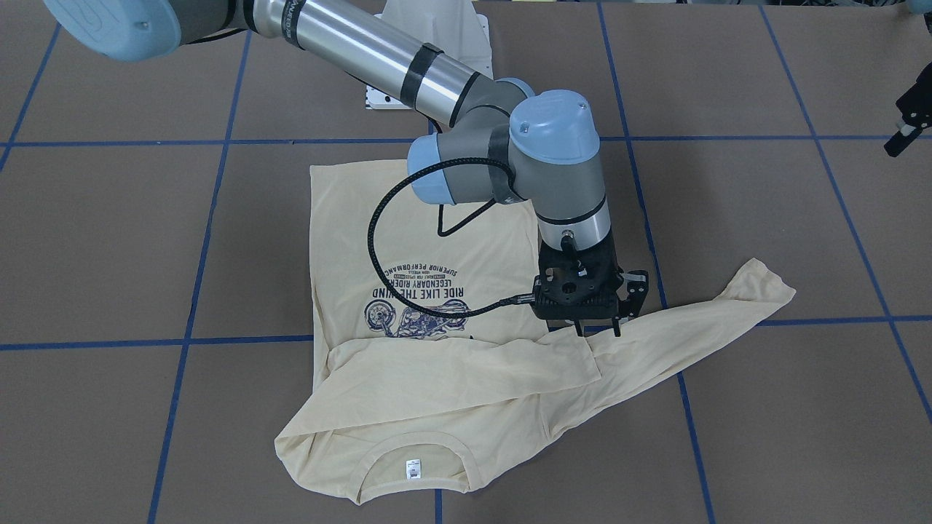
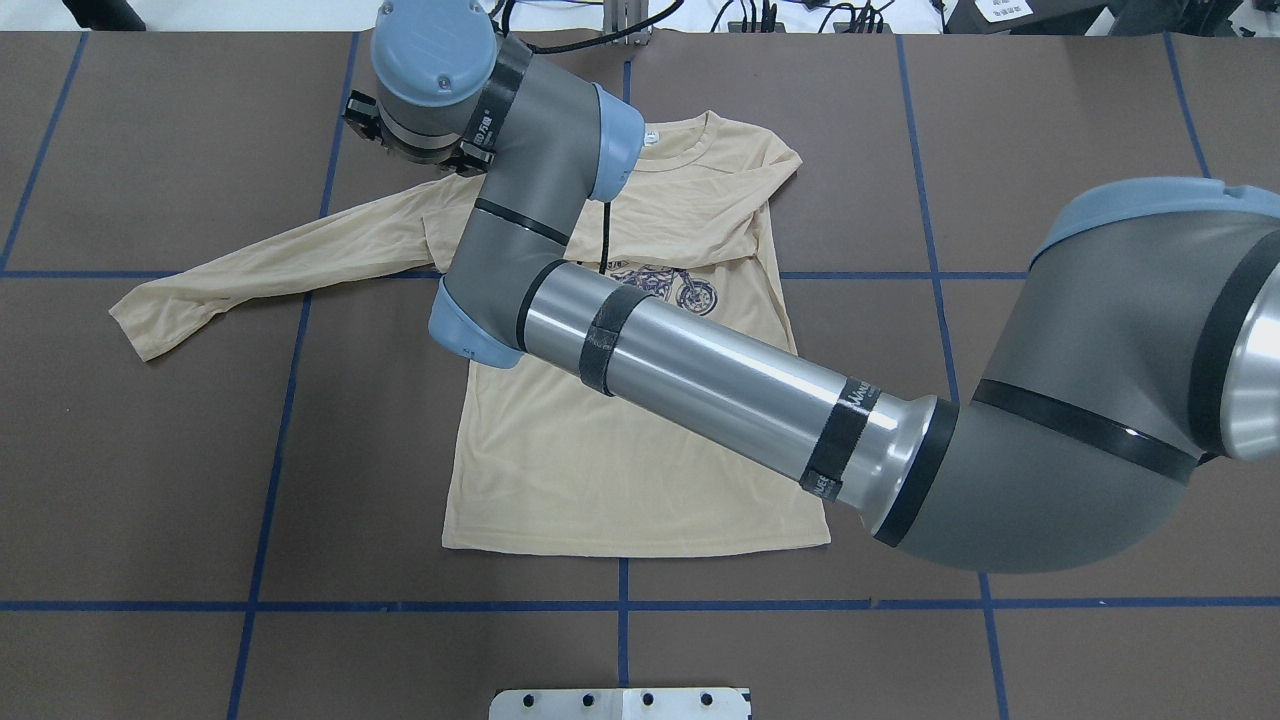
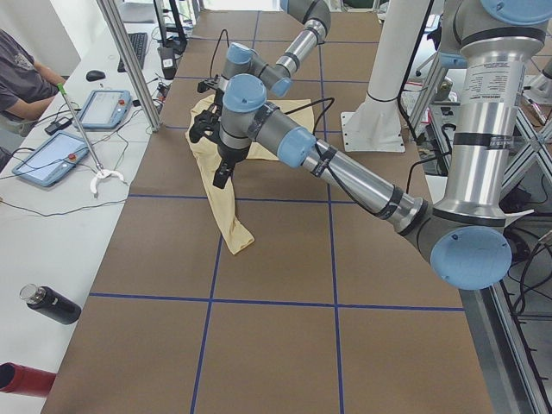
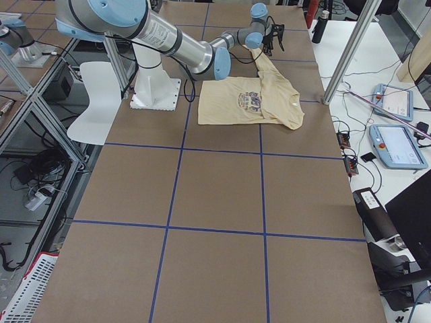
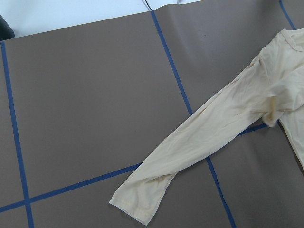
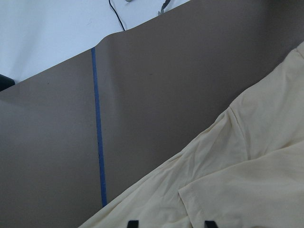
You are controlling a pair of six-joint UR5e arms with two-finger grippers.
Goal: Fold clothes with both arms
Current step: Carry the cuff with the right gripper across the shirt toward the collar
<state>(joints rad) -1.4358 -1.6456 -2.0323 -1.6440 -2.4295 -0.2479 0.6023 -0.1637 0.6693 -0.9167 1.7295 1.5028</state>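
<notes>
Thin, limp cream shirt (image 1: pixel 342 233) flat mid-table (image 1: pixel 109 240), print up, ribbed neck away from robot. One sleeve folded across chest, softly creased; other stretched toward robot's left, cuff crumpled. Right gripper (image 1: pixel 598 329) at stretched sleeve's shoulder seam, black fingers spread, tips well above cloth, pinching nothing. Left gripper (image 1: pixel 910 120) well apart at view's edge; jaws: open. Matte brown surface, blue tape (image 1: pixel 145 343) grid.

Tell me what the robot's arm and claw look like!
The right arm is a shiny silver tube with grey joints, light-blue round caps and black straps. A black braided cable loops to the black two-fingered right gripper. The left gripper is black too.
</notes>
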